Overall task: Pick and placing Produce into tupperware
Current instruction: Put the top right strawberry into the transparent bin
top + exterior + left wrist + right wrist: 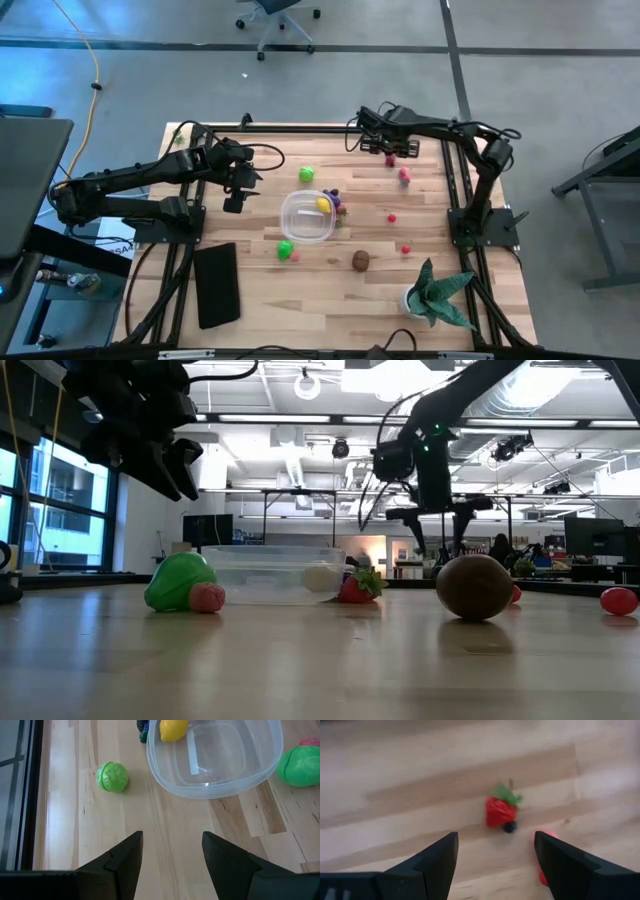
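Hovering over bare wood just beside the tupperware point(215, 760), the left gripper point(172, 852) is seen with jaws parted and nothing held; a yellow piece point(173, 729) already sits in the tub, and the green ball point(112, 776) is judged the nearest pick. At the far edge, the right gripper point(495, 855) is also spread and empty above a strawberry point(500, 810). That pick should be centred between the fingers before descent, since the small red piece point(546, 870) beside one finger could be nudged.
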`<state>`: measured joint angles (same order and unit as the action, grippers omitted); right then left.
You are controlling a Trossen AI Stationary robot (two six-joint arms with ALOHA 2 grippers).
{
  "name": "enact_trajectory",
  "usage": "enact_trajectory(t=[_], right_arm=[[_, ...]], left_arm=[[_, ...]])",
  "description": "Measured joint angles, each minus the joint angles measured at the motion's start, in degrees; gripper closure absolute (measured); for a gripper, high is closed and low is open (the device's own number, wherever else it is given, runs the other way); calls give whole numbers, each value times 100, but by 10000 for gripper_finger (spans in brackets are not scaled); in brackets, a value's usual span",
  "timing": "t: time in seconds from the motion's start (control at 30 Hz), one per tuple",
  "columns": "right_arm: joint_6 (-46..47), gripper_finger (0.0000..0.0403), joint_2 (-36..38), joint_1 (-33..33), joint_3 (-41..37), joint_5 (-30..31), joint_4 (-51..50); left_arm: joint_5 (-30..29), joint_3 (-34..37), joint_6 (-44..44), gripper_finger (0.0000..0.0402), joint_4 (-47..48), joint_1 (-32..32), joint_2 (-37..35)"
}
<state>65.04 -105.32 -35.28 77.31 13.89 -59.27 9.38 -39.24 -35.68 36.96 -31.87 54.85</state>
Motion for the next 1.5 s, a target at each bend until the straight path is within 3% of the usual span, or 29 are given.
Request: enact_trajectory(t=[0.37, 1.5], right_arm=[[246, 148, 35, -89, -995, -236, 1214], [302, 172, 27, -311, -1462, -39, 2073]], left_arm=[[0, 0, 0, 208, -1, 1, 0], [0, 0, 0, 208, 0, 1, 0]])
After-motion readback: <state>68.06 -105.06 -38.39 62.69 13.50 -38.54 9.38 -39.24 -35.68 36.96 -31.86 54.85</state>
